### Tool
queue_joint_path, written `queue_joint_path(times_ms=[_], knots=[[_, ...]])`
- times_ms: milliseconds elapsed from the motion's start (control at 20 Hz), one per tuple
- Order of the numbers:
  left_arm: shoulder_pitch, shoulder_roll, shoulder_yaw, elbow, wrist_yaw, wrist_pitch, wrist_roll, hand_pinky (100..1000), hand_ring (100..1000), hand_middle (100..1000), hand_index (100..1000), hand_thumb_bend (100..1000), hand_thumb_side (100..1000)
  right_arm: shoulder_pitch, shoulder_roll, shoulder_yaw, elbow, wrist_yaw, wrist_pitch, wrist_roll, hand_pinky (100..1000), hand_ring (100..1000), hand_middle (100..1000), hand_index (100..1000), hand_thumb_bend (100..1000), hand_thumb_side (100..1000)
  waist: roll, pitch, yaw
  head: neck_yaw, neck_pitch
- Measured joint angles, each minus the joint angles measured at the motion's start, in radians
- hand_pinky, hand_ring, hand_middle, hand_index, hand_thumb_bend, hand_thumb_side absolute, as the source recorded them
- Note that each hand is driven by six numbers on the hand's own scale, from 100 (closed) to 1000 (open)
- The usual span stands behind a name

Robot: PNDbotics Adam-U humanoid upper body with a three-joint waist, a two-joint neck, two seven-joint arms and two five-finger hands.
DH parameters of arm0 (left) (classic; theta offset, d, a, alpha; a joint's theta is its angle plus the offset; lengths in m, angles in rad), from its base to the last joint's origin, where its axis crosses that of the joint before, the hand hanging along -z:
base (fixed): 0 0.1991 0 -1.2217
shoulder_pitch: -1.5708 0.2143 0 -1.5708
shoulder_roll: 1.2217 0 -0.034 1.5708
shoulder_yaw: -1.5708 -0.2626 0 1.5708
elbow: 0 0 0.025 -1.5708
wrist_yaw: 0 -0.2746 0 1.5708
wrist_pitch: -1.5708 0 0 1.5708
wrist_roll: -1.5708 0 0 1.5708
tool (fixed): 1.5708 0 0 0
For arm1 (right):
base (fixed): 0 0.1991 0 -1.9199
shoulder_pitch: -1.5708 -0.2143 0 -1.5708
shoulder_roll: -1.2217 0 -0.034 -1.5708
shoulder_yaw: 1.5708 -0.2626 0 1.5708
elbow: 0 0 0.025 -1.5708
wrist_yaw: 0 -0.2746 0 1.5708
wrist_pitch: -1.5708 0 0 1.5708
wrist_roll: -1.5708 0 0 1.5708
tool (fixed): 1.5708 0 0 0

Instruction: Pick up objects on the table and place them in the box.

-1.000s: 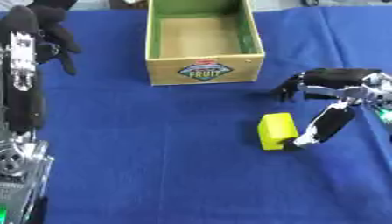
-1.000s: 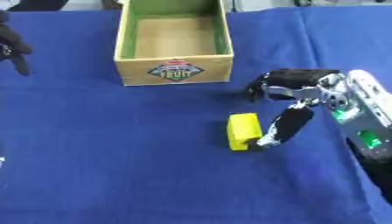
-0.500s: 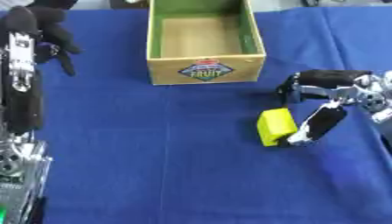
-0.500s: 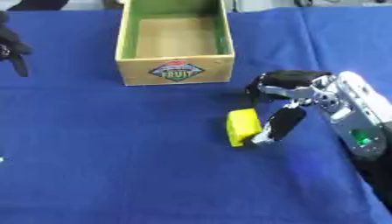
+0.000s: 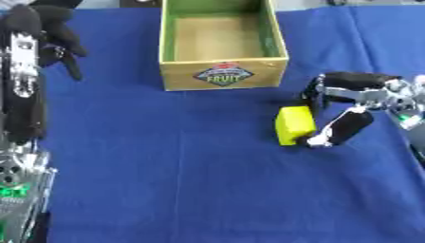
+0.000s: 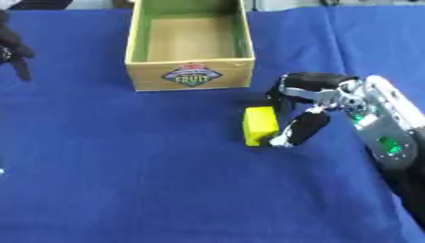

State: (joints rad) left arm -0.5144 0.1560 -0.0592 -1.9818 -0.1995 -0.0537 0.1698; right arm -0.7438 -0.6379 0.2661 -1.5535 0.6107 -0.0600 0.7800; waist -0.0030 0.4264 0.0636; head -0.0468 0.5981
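The left hand (image 5: 46,28) is raised over the far left corner of the tabletop (image 5: 166,166), which is covered in blue cloth. Its dark fingers are relaxed and hang slightly bent; they hold nothing. The left forearm runs down the left edge of the left eye view, black with silver parts.

The wooden box (image 5: 220,45) stands at the far edge of the tabletop, near the middle. It is open at the top, with green inner walls and a bare tan floor. The near wall carries a label reading "FRUIT". No object is visible inside.

The yellow block (image 6: 260,125) stands on the cloth toward the right edge of the tabletop, nearer the robot than the box and just to the right of the box's near right corner. It is apart from the box.

The right hand (image 6: 311,107) comes in from the right edge of the tabletop. Its fingers are curled over the far side of the yellow block and its thumb (image 6: 300,132) reaches to the block's near right corner, so the block sits pinched between them. The block's base appears to rest on the cloth; whether it is lifted clear cannot be told.
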Motion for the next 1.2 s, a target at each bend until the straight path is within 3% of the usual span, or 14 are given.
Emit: queue_joint_path(times_ms=[50, 150, 200, 350, 500, 600, 850, 1200], knots=[[0.0, 0.0, 0.0, 0.0, -0.001, 0.0, -0.001, 254, 450, 448, 651, 100, 857, -0.002, 0.0, 0.0, 0.0, -0.006, -0.001, 0.005, 586, 692, 458, 668, 397, 417, 0.0, 0.001, 0.0, 0.0, 0.001], [-0.001, -0.001, 0.0, 0.0, -0.001, 0.001, -0.002, 254, 450, 448, 651, 100, 856, -0.005, 0.0, -0.001, 0.0, -0.015, -0.001, 0.011, 579, 682, 427, 636, 306, 388, 0.0, 0.002, 0.0, 0.0, 0.006], [-0.001, -0.003, 0.0, 0.0, -0.001, 0.002, -0.002, 254, 450, 448, 650, 100, 856, -0.005, 0.0, -0.001, 0.0, -0.019, 0.0, 0.012, 569, 671, 407, 593, 204, 351, 0.0, 0.002, -0.001, 0.0, 0.007], [-0.003, -0.007, 0.0, 0.0, -0.001, 0.002, -0.002, 254, 450, 448, 649, 100, 854, -0.005, 0.0, -0.002, 0.0, -0.033, 0.01, 0.007, 559, 665, 405, 499, 100, 302, -0.001, 0.004, -0.001, 0.0, 0.007], [-0.004, -0.007, 0.0, 0.0, -0.002, 0.002, -0.002, 254, 450, 448, 648, 100, 851, -0.005, 0.0, -0.002, 0.0, -0.049, 0.028, -0.005, 536, 636, 361, 380, 100, 100, -0.001, 0.004, -0.001, 0.0, 0.007], [-0.005, -0.007, 0.0, 0.0, -0.003, 0.002, -0.002, 254, 450, 447, 647, 100, 850, -0.005, 0.0, -0.003, 0.0, -0.063, 0.046, -0.018, 504, 606, 306, 303, 100, 100, -0.001, 0.004, -0.001, 0.0, 0.007], [-0.005, -0.007, 0.0, 0.0, -0.003, 0.002, -0.003, 255, 450, 447, 646, 100, 850, -0.005, 0.002, -0.021, 0.001, -0.105, 0.106, -0.075, 426, 526, 172, 232, 100, 100, -0.002, 0.005, -0.003, 0.0, 0.007], [-0.005, -0.007, 0.0, 0.0, -0.003, 0.005, -0.006, 255, 450, 447, 645, 100, 851, -0.035, -0.001, -0.068, -0.059, -0.195, 0.206, -0.174, 390, 488, 137, 218, 100, 100, -0.006, 0.004, -0.009, 0.001, 0.001]])
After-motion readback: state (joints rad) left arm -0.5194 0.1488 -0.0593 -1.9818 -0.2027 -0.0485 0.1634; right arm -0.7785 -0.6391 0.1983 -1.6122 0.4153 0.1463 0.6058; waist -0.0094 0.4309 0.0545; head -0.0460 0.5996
